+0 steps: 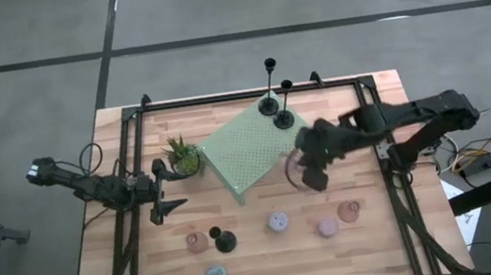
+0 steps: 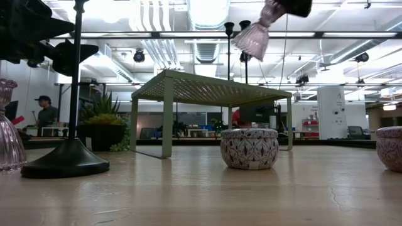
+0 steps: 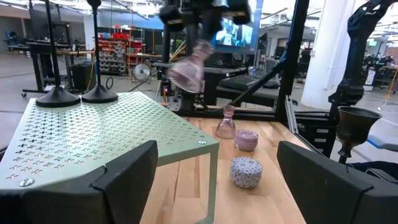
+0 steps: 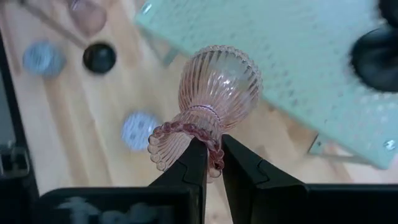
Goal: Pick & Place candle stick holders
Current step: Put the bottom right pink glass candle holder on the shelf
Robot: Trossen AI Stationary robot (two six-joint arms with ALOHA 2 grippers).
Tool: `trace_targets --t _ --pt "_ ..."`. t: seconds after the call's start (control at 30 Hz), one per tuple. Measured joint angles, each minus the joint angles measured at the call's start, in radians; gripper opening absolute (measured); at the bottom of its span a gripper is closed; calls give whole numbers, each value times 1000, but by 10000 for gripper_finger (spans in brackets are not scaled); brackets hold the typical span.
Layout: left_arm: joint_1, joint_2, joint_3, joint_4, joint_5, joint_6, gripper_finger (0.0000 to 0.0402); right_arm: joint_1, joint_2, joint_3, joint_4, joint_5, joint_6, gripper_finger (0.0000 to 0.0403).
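Note:
My right gripper (image 1: 310,169) is shut on a pinkish ribbed glass cup (image 4: 214,87), high above the table by the near right corner of the pale green perforated stand (image 1: 247,149). The cup also shows in the low view (image 2: 253,36). Two slim black sticks (image 1: 276,105) stand on the stand's far part by their round bases. A third stick (image 2: 69,160), two more glass cups (image 1: 197,242) (image 1: 348,210) and several pastel pucks (image 1: 278,220) rest on the table's near part. My left gripper (image 1: 171,189) is open and empty near the plant (image 1: 183,157). My right gripper pinches the cup's small flared end (image 4: 205,149), just behind the beaded neck, between its two fingers (image 4: 194,163). The fingers come slanting down from above and from the table's right. The cup hangs tilted below them, bulbous end lowest, clear of table and stand.
The small spiky green plant stands at the stand's left edge. The stand fills the table's middle and far part. A black frame (image 1: 127,172) runs along the table's left, right and far sides. Bare wood lies between the pucks and the stand.

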Motion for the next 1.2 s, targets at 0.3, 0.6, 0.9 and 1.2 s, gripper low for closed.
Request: trace_targets --t 0.3,0.6,0.9,1.2 --pt "0 0 0 0 0 0 335 -165 48 -1 31 -14 -47 29" --pt "0 0 0 0 0 0 335 -217 121 17 44 -22 -125 29" --pt "0 0 0 0 0 0 335 -223 128 35 64 -24 -140 29" --pt "0 0 0 0 0 0 335 -231 125 35 78 -51 -138 29"
